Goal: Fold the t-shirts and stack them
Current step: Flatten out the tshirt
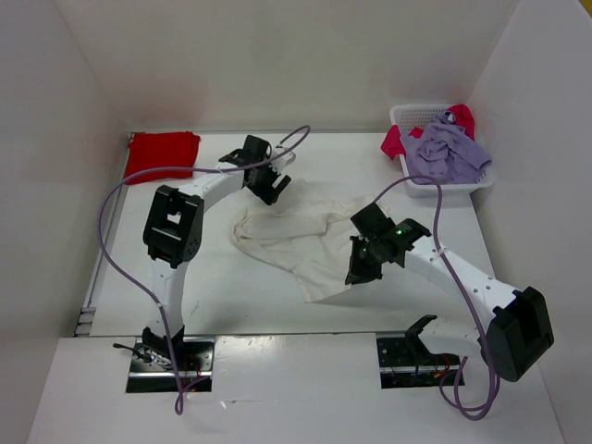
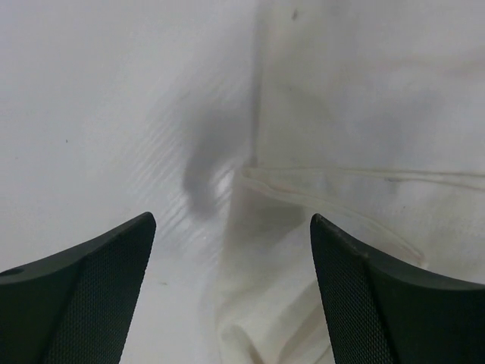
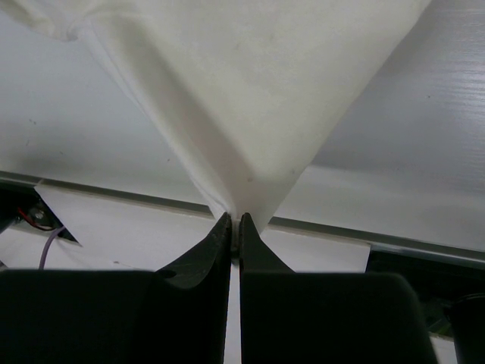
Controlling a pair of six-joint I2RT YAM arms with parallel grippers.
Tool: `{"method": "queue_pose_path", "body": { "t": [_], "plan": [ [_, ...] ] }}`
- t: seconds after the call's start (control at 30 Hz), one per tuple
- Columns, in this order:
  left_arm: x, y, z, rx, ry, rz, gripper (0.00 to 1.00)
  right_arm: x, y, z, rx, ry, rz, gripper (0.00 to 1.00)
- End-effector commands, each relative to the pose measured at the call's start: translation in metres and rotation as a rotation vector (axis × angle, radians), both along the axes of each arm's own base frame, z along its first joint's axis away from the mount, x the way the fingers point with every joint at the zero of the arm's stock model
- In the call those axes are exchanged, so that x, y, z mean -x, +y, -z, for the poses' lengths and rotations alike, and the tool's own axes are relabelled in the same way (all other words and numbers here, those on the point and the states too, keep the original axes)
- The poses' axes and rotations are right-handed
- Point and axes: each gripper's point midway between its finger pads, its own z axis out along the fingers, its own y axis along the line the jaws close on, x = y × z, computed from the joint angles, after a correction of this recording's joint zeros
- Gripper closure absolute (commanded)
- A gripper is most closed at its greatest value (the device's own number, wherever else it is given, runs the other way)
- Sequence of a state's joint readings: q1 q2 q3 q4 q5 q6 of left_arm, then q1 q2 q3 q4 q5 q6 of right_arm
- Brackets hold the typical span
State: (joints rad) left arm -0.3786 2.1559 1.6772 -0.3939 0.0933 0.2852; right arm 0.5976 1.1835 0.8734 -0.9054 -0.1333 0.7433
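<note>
An off-white t-shirt (image 1: pixel 296 236) lies crumpled in the middle of the table, with one corner lifted. My right gripper (image 1: pixel 359 270) is shut on its near right part; in the right wrist view the cloth (image 3: pixel 250 76) fans up from the pinched fingertips (image 3: pixel 236 221). My left gripper (image 1: pixel 275 190) hovers open over the shirt's far left edge, and the left wrist view shows a hem (image 2: pixel 364 182) and folds between its spread fingers (image 2: pixel 231 220). A folded red t-shirt (image 1: pixel 162 153) lies at the far left. Lavender (image 1: pixel 449 153) and pinkish red (image 1: pixel 398 139) t-shirts sit in the basket.
The white mesh basket (image 1: pixel 462 188) stands at the far right corner. White walls enclose the table on three sides. Purple cables loop from both arms. The arm bases sit at the near edge, which shows in the right wrist view (image 3: pixel 394 246).
</note>
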Motion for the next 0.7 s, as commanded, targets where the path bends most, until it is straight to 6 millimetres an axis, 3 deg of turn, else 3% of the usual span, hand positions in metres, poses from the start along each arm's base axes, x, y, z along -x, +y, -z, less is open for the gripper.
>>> {"method": "queue_pose_path", "body": {
  "t": [0.0, 0.07, 0.3, 0.33, 0.43, 0.53, 0.67],
  "plan": [
    [0.005, -0.025, 0.003, 0.070, 0.050, 0.081, 0.10, 0.003, -0.005, -0.002, 0.004, -0.005, 0.022, 1.00],
    [0.008, -0.025, 0.018, 0.065, 0.087, 0.085, 0.13, 0.003, -0.005, -0.002, 0.004, -0.005, 0.022, 1.00],
    [0.016, -0.029, 0.027, 0.072, 0.146, 0.111, 0.41, 0.003, -0.005, -0.001, 0.009, 0.002, 0.022, 1.00],
    [0.015, -0.029, 0.022, 0.076, 0.136, 0.112, 0.55, 0.003, -0.005, -0.001, 0.009, 0.002, 0.022, 1.00],
    [0.007, -0.023, 0.012, 0.062, 0.093, 0.051, 0.76, 0.003, -0.005, -0.001, 0.009, 0.002, 0.022, 1.00],
    [-0.003, -0.018, -0.015, 0.055, 0.018, 0.014, 0.78, 0.003, -0.005, -0.001, 0.009, 0.002, 0.022, 1.00],
    [-0.002, -0.014, -0.042, 0.060, -0.026, -0.005, 1.00, -0.004, -0.009, -0.002, 0.016, -0.003, 0.051, 1.00]
  ]
}}
